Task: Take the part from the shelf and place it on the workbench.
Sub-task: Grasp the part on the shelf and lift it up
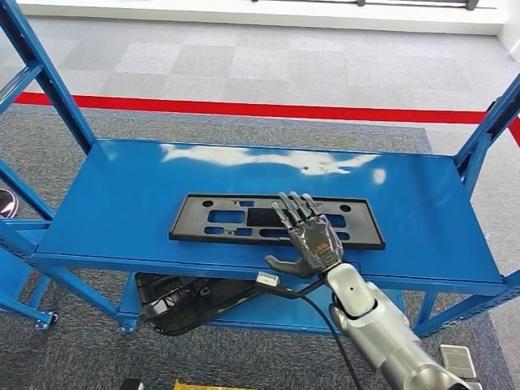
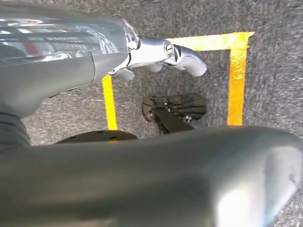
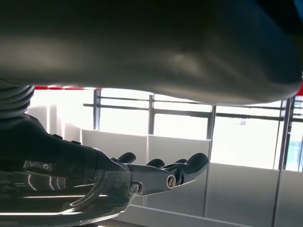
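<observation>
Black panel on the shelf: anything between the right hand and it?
Nothing visible. The right hand, fingers spread, is over the near edge of the black panel, which lies flat and alone on the blue shelf.

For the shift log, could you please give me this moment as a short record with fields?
part: flat black plastic panel with cutouts, lying on the blue shelf
right robot hand: fingers spread, over the panel's near edge, holding nothing
left robot hand: hanging over grey carpet with yellow tape, holding nothing
lower shelf: another black part
</observation>
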Robot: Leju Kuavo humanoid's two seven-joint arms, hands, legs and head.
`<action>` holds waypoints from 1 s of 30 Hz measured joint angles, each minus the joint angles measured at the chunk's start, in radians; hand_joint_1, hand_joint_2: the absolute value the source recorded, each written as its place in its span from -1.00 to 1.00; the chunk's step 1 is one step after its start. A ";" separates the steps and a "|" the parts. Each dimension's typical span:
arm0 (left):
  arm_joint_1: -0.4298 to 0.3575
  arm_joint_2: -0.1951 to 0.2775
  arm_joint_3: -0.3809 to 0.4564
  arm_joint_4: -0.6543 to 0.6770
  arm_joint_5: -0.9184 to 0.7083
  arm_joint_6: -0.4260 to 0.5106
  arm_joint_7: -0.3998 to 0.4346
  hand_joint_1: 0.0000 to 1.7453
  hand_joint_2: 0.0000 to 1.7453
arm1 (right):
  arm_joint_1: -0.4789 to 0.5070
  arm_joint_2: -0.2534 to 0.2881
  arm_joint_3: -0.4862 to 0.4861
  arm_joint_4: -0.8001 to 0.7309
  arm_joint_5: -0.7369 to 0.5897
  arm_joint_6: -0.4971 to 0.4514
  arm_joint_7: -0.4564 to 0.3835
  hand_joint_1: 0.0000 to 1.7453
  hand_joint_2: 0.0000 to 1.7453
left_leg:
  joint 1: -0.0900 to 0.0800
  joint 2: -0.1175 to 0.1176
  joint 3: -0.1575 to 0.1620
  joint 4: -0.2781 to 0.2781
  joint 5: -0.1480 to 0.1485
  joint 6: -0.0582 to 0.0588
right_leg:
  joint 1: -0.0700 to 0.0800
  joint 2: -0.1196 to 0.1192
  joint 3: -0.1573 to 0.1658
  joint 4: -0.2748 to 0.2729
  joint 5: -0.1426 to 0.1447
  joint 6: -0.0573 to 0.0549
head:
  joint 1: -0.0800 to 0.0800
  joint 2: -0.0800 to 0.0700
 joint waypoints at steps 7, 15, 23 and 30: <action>0.000 0.000 0.001 0.000 -0.004 0.000 -0.001 -1.00 -1.00 | 0.003 -0.012 0.015 0.014 -0.068 0.011 -0.039 -1.00 -1.00 | -0.007 -0.001 -0.005 0.017 -0.012 -0.018 | 0.004 -0.001 0.105 -0.240 0.124 -0.013 | -0.001 0.000; 0.001 0.000 0.001 0.000 -0.010 0.000 -0.007 -1.00 -1.00 | 0.001 -0.018 0.024 0.026 -0.082 0.039 -0.029 -1.00 -1.00 | 0.009 -0.001 -0.122 0.275 -0.141 -0.054 | -0.003 -0.004 0.106 -0.244 0.126 -0.037 | -0.001 0.000; 0.000 0.000 0.006 0.000 -0.014 0.000 -0.018 -1.00 -1.00 | -0.018 -0.019 0.035 0.039 -0.022 0.025 0.022 -1.00 -1.00 | 0.001 -0.002 -0.015 0.022 -0.008 -0.027 | -0.001 -0.001 0.109 -0.246 0.122 -0.017 | -0.001 0.000; 0.002 0.000 0.001 0.000 -0.034 0.003 -0.074 -1.00 -1.00 | -0.016 -0.031 0.043 0.039 0.002 0.001 0.044 -1.00 -1.00 | 0.003 0.000 -0.003 -0.001 0.002 -0.001 | -0.002 -0.001 0.007 -0.012 -0.003 0.005 | 0.000 0.000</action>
